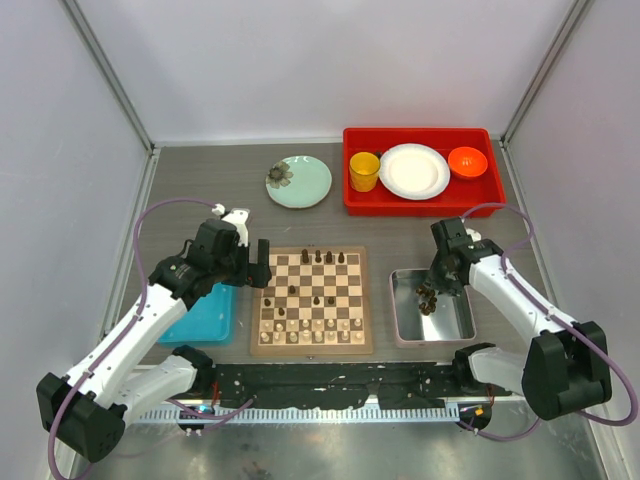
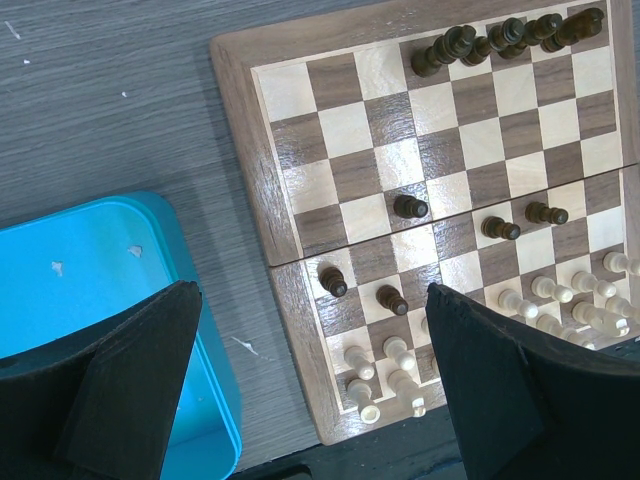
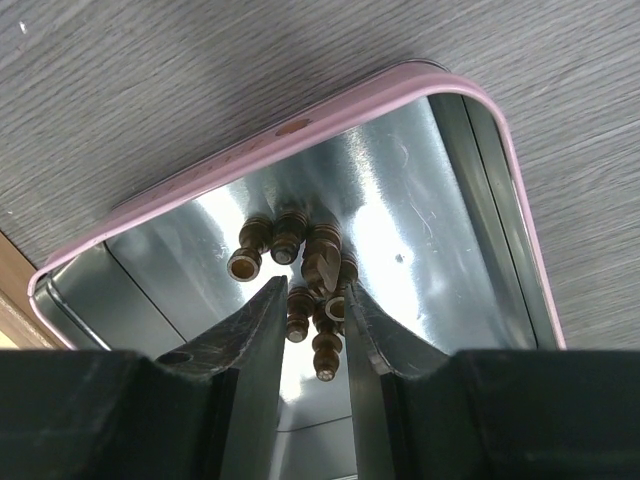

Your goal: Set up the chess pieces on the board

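My right hand (image 3: 312,290) is down inside the silver tray (image 3: 430,190), tips right in the heap of dark chessmen (image 3: 290,245). The hand is narrow, not wide. One dark piece (image 3: 326,352) sits in the slot between my fingers (image 3: 250,340). I can't tell whether the pads actually touch it, as a sliver of gap seems to show on each side.

Key relation: that piece lies flat. Its long axis runs along my fingers, one end toward my wrist and the other toward my tips, so my jaws would close across its thin width. The rest of the heap is just past my tips and slightly to my left, with the pieces touching each other. It looks easy to drag a neighbour along.

The board (image 1: 312,345) is on the counter to the left of this hand, just beside the tray. Judging by that, the carry would be up and left.

My left hand (image 2: 310,300) is wide and holds nothing. It hovers over the board's left edge, with the blue tray (image 2: 90,270) under its left finger. It is nearer the board, but the loose dark men are under my right hand, so this pick is for my right.

On the board, pale men (image 2: 560,300) fill the near rows. A few dark ones (image 2: 500,35) stand in the far row, and some are scattered mid-board.
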Robot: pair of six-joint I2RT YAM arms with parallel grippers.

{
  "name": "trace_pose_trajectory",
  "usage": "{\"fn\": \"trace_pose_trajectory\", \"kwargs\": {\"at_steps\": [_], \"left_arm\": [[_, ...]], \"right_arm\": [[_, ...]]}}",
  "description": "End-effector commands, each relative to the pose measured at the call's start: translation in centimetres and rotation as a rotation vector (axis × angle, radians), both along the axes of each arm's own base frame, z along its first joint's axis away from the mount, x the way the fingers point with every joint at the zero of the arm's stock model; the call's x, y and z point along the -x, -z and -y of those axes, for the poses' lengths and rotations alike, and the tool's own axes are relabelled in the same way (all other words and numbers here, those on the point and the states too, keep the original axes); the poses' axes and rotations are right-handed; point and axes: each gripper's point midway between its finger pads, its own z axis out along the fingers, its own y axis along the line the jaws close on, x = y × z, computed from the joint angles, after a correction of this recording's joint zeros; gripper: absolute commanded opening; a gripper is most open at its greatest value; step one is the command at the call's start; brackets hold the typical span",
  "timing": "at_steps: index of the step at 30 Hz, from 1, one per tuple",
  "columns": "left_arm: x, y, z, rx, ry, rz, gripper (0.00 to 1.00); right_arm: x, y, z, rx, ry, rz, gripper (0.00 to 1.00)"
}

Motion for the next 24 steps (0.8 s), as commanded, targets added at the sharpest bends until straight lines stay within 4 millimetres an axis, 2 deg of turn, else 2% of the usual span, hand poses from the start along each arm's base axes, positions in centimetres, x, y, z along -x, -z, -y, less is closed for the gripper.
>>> {"fn": "trace_pose_trajectory", "kwargs": {"at_steps": [1, 8, 14, 20, 24], "left_arm": [[-0.44, -0.46, 0.48, 0.011, 0.027, 0.032, 1.0], [-0.47, -0.48, 0.5, 0.011, 0.027, 0.032, 1.0], [-0.42, -0.5, 0.51, 0.012, 0.028, 0.033, 1.0], [-0.43, -0.6, 0.52, 0.013, 0.028, 0.036, 1.0], [-0.46, -0.66, 0.54, 0.015, 0.028, 0.038, 1.0]], "right_arm": [[-0.52, 0.14, -0.25, -0.008, -0.014, 0.003, 0.35], [-0.84, 0.54, -0.05, 0.007, -0.013, -0.004, 0.34], [-0.9, 0.78, -0.11, 0.006, -0.018, -0.006, 0.29], [-0.86, 0.71, -0.2, -0.002, -0.019, -0.004, 0.21], [-1.01, 0.17, -0.23, -0.006, -0.014, 0.014, 0.12]]}}
